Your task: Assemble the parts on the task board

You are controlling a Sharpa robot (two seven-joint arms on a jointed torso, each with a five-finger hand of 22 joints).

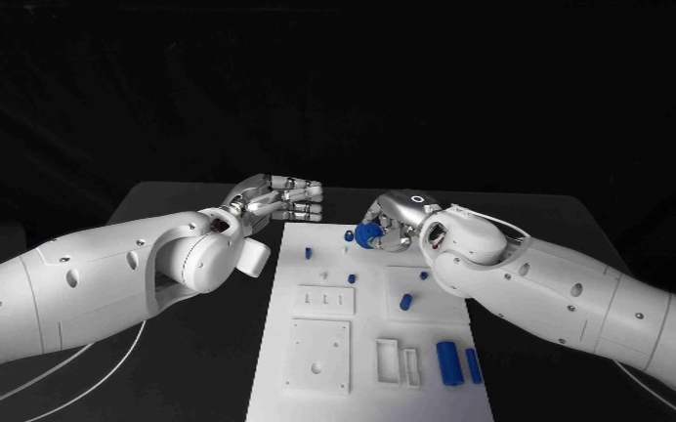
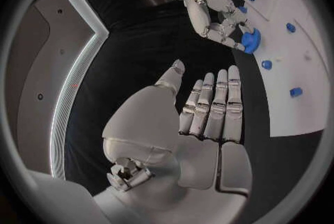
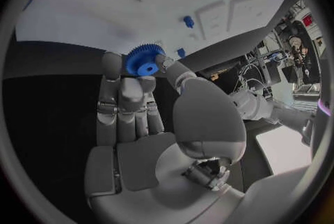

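Note:
The white task board [image 1: 373, 322] lies lengthwise in the middle of the black table. My right hand [image 1: 399, 222] hovers over the board's far end and pinches a blue toothed gear [image 1: 366, 234] between thumb and fingertips. The right wrist view shows the gear [image 3: 144, 60] held at the fingertips above the board [image 3: 104, 6]. My left hand [image 1: 282, 197] hangs just off the board's far left corner. Its fingers [image 2: 212, 104] are stretched out side by side and hold nothing. The left wrist view also shows the right hand [image 2: 217, 15] with the gear [image 2: 250, 40].
Small blue pegs [image 1: 405, 301] stand on the board's middle. Two long blue pieces [image 1: 448, 363] lie at its near right. White blocks [image 1: 321, 356] and slotted frames [image 1: 388, 361] sit near its front. Black table [image 1: 184, 209] flanks the board on both sides.

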